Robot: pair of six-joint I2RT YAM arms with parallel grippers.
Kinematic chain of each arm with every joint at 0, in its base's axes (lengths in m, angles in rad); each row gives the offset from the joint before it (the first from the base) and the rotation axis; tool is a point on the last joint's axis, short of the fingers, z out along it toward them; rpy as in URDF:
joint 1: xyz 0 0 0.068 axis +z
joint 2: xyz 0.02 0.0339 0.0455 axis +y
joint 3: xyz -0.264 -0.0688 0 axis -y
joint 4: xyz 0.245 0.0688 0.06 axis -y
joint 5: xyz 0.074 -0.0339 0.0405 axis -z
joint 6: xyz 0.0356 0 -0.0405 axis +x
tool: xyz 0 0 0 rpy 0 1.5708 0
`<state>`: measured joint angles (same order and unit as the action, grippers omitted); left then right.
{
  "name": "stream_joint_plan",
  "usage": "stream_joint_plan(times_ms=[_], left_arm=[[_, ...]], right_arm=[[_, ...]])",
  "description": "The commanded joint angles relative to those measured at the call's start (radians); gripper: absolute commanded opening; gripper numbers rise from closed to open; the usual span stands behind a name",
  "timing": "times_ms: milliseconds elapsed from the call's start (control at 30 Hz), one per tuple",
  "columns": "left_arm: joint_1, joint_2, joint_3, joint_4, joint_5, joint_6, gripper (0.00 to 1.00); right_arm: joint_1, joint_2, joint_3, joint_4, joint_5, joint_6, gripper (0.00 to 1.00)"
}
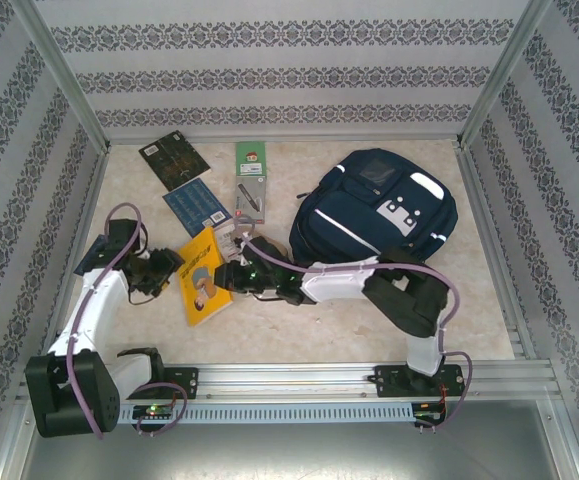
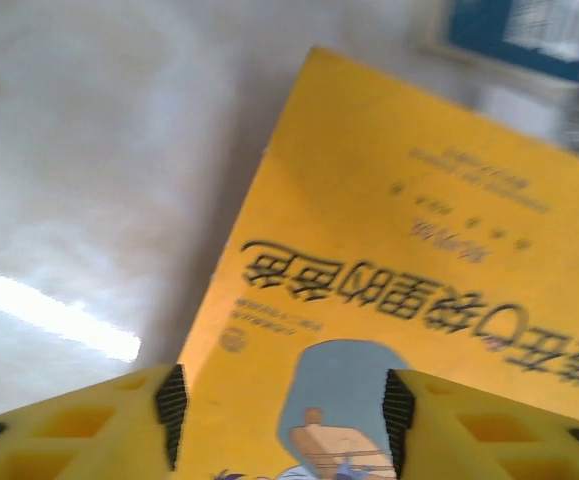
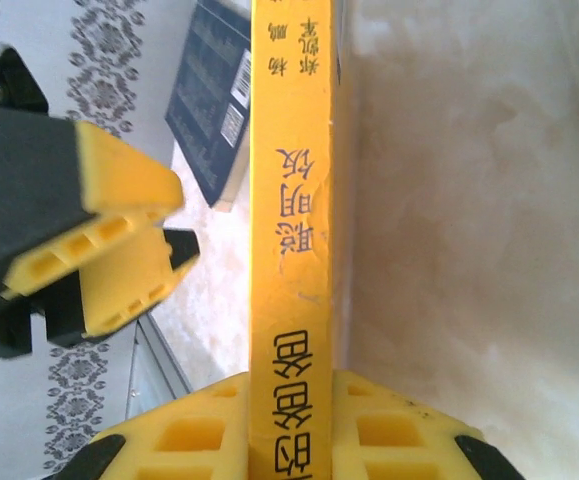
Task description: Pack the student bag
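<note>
The student bag (image 1: 374, 205), navy with white stripes, lies at the back right of the table. A yellow book (image 1: 204, 275) sits between my two grippers, left of the bag. My right gripper (image 3: 291, 420) is shut on the yellow book's spine (image 3: 294, 200), one pad on each cover. In the top view the right gripper (image 1: 231, 277) sits at the book's right edge. My left gripper (image 2: 284, 420) is open above the yellow cover (image 2: 389, 230), its pads apart and not touching it. From above, the left gripper (image 1: 169, 270) is at the book's left edge.
A dark book (image 1: 174, 160), a blue book (image 1: 197, 205) and two carded packets (image 1: 251, 175) lie behind the yellow book. Patterned walls enclose the table on three sides. A metal rail (image 1: 319, 375) runs along the near edge.
</note>
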<state>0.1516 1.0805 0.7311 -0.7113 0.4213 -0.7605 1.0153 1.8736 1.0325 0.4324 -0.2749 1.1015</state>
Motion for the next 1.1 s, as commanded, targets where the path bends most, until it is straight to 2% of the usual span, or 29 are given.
stream_joint_plan(times_ms=[0,200,267,400,500,667,833,933,1067], left_arm=[[-0.004,-0.020,0.060,0.032,0.150,0.001,0.65],[-0.028,0.004,0.092,0.210,0.335,-0.088,0.84],[-0.039,0.008,0.093,0.283,0.378,-0.126,0.87],[-0.059,0.014,0.080,0.470,0.447,-0.224,0.96],[-0.081,0.021,0.061,0.657,0.487,-0.323,0.99],[-0.165,0.059,0.066,0.838,0.483,-0.419,0.99],[-0.252,0.116,0.116,0.825,0.411,-0.406,0.96],[-0.273,0.126,0.113,0.841,0.379,-0.414,0.95],[-0.287,0.150,0.088,1.029,0.394,-0.535,0.91]], right_arm=[[-0.029,-0.131,-0.026,0.038,0.034,-0.043,0.00],[-0.095,-0.295,-0.081,0.005,0.057,-0.056,0.00],[-0.125,-0.341,-0.087,0.005,0.044,-0.053,0.00],[-0.201,-0.407,-0.086,0.027,-0.039,-0.024,0.00],[-0.262,-0.426,-0.086,0.070,-0.118,0.025,0.00],[-0.347,-0.419,-0.083,0.188,-0.244,0.136,0.00],[-0.397,-0.403,-0.084,0.302,-0.316,0.234,0.00],[-0.418,-0.398,-0.080,0.340,-0.346,0.268,0.00],[-0.432,-0.390,-0.074,0.360,-0.382,0.291,0.00]])
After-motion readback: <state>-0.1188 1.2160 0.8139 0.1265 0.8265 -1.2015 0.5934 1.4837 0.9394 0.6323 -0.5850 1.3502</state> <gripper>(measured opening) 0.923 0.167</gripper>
